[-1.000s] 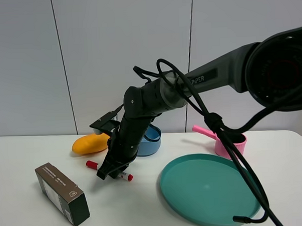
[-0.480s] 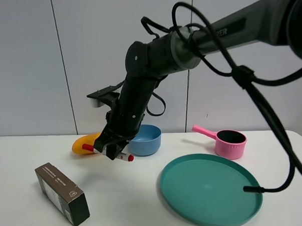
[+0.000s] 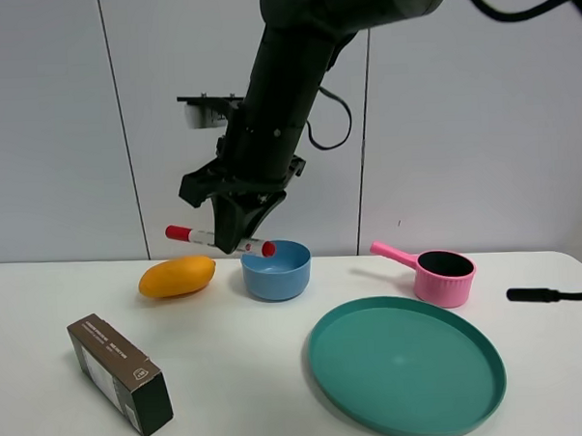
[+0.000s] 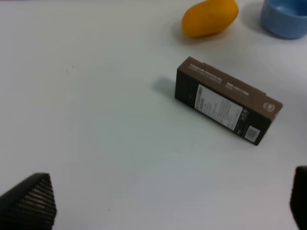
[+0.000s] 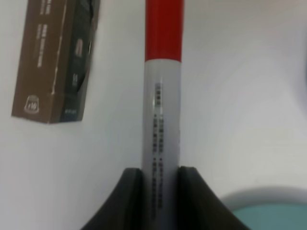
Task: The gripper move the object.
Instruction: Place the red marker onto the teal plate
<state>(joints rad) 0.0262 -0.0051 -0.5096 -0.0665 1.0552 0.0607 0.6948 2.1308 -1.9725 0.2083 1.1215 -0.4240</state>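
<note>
My right gripper (image 3: 239, 232) is shut on the white marker pen (image 3: 201, 237) with a red cap and red end. It holds the pen roughly level, high above the table, over the gap between mango and blue bowl. In the right wrist view the pen (image 5: 162, 110) runs out from between the two black fingers (image 5: 128, 201), red cap farthest out. My left gripper (image 4: 163, 211) is open and empty above the table, its fingertips (image 4: 29, 203) far apart; it is out of the exterior high view.
An orange mango (image 3: 178, 277) and a blue bowl (image 3: 276, 269) sit at the back. A dark brown box (image 3: 119, 373) lies front left, also in the left wrist view (image 4: 225, 106). A teal plate (image 3: 404, 368) and a pink scoop cup (image 3: 443, 277) are on the right.
My right arm has lifted the marker pen off the table, from beside the mango up to well above the bowl's height. The box, mango, bowl and plate have not moved.
</note>
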